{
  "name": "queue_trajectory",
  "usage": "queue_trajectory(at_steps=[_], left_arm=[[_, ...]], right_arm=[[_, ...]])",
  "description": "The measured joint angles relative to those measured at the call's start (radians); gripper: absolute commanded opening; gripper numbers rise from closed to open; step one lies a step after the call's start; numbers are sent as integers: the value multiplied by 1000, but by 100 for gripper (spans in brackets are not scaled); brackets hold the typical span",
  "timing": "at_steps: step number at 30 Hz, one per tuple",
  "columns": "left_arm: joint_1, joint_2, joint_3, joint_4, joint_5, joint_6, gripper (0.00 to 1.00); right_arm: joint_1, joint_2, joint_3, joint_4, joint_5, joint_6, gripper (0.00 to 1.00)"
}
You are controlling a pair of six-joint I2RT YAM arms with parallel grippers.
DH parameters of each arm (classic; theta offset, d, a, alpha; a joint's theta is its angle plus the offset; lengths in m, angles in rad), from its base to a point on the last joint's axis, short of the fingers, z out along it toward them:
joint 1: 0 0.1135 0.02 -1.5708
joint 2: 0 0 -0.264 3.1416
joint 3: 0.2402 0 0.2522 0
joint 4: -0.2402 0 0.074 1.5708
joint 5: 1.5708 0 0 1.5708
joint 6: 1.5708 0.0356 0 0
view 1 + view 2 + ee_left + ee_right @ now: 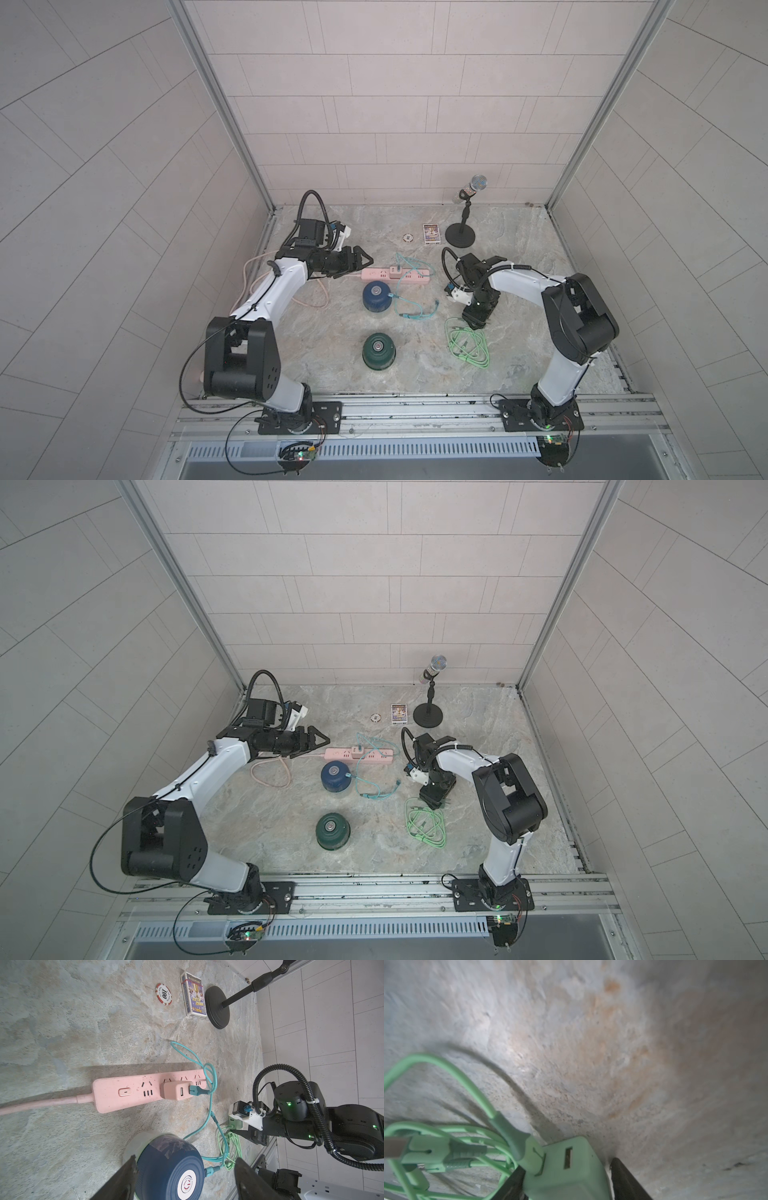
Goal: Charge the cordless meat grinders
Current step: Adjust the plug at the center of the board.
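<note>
The dark blue grinder stands just in front of the pink power strip. A teal cable runs from its side to a pink charger plugged into the strip. Nearer the front stands the dark green grinder, with no cable in it. My left gripper hovers open and empty at the strip's left end. My right gripper points down, shut on the pale green charger at the end of the coiled green cable.
A black-based microphone stand, a card box and a poker chip sit at the back. The strip's pink cord loops at the left under my left arm. Walls close in the table on three sides.
</note>
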Motion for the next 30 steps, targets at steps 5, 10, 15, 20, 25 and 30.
queue_trajectory(at_steps=[5,10,15,20,25,30], left_arm=[[0,0,0,-2,3,0,76],[0,0,1,-3,5,-1,76],[0,0,15,-5,5,-5,76],[0,0,26,-6,6,-8,75],[-5,0,26,-6,10,-15,75],[-26,0,34,-6,17,-17,74]], right_arm=[[3,14,21,10,-3,48,42],[-20,14,32,11,-30,96,31],[-74,13,66,10,-49,175,24],[-134,13,135,19,-51,303,20],[-147,14,174,65,-69,462,20],[-147,14,167,140,-137,648,20]])
